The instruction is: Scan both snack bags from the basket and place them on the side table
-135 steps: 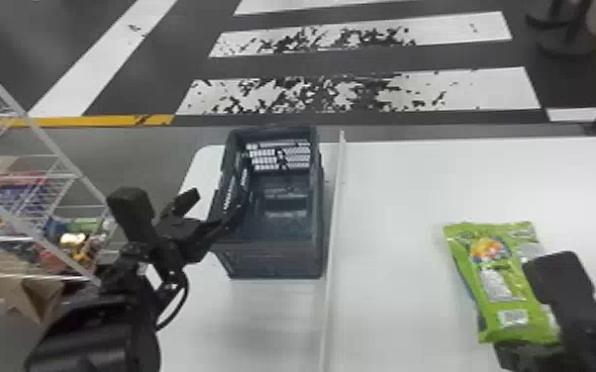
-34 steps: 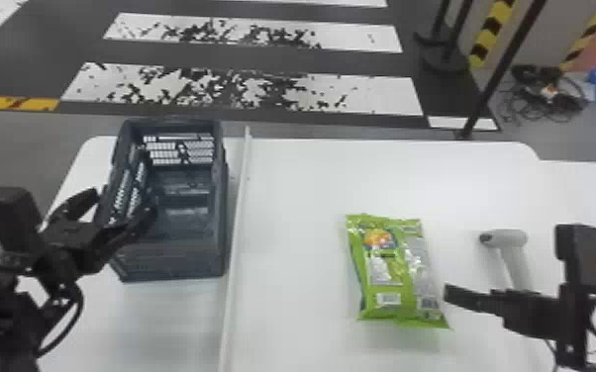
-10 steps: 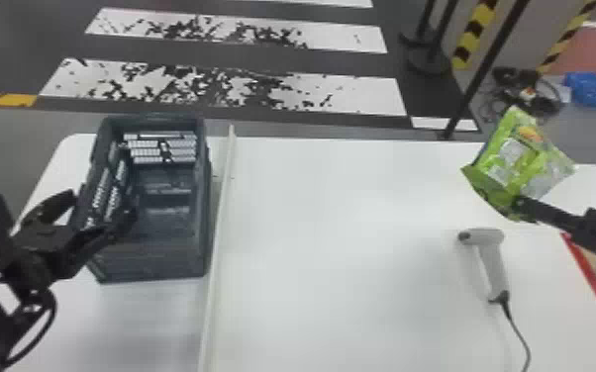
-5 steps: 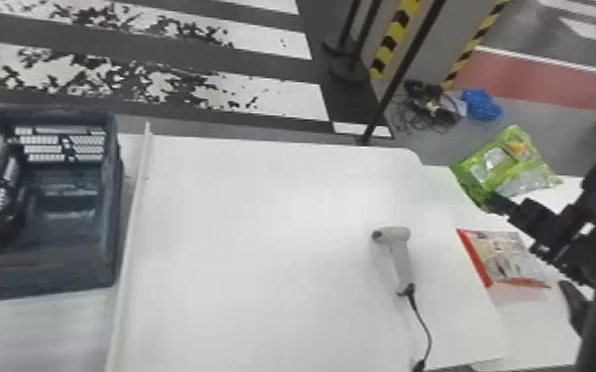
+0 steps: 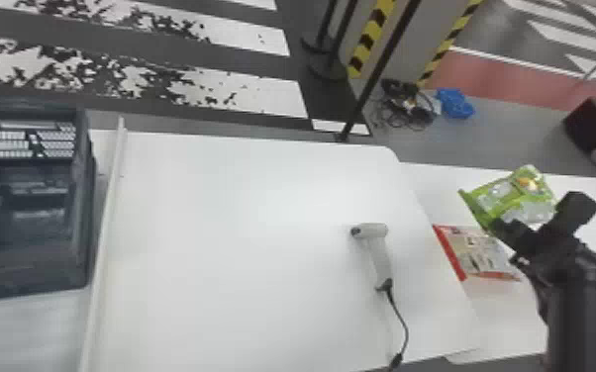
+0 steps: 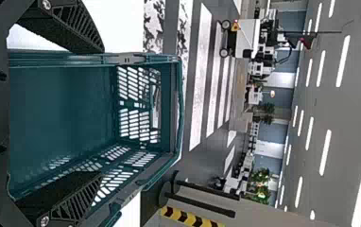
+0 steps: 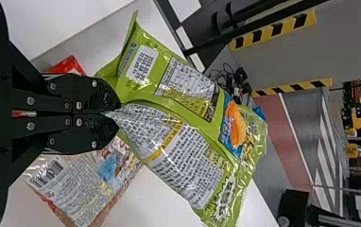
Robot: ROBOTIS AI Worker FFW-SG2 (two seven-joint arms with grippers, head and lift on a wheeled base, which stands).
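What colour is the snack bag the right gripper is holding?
Green, best seen in the right wrist view.

1. Tangled cables (image 5: 406, 106): on the floor, beyond the right gripper (image 5: 502, 228), to its left.
2. Blue bundle (image 5: 454, 103): beside the cables, beyond it.
3. Dark box (image 5: 590, 126): beyond it, to its right.
4. Striped tape (image 5: 372, 34): far beyond-left.

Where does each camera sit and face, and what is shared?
On the head: looks forward and down on basket and scanner; right arm shows.
On the left wrist: looks over basket to striped floor; left gripper shows.
On the right wrist: looks past green bag; right gripper shows.
Head and left wrist share the basket; head and right wrist, green bag.
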